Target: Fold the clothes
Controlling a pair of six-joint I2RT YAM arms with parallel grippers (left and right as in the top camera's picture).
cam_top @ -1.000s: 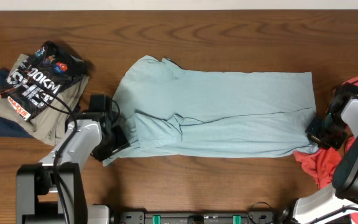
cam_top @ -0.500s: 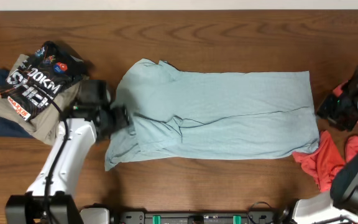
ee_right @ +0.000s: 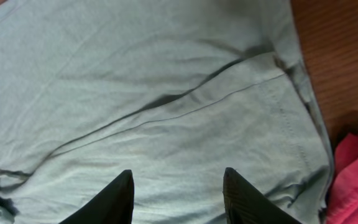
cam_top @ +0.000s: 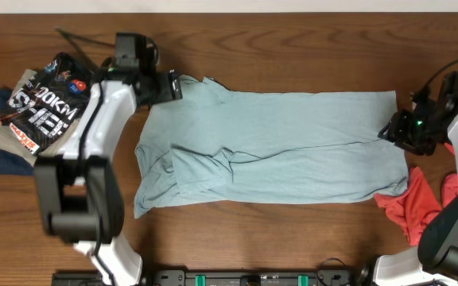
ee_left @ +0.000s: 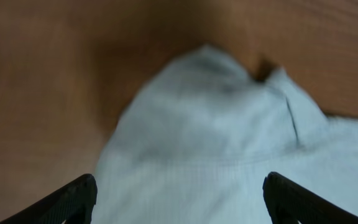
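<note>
Okay, spotter to arms: where's the pale blue-grey T-shirt (cam_top: 277, 147) sitting?

Arms to spotter: spread lengthwise across the middle of the desk (cam_top: 293, 40), collar end to my left and hem to my right. One long crease runs along it, and the cloth is bunched near the collar end.

Spotter: and your jaws?

Arms: left jaws stand wide and empty, over the far corner of the collar end. Right jaws are parted less, empty too, poised over the hem edge. One at each end, I reckon, so the next fold can be lifted evenly along the whole length.

Spotter: the coral-red garment (cam_top: 420, 208)?

Arms: heaped just beside the hem's near corner, touching or not, I can't tell. It looks set aside for later. The folded stack (cam_top: 42, 111) sits off to my left, apart from the shirt
</note>
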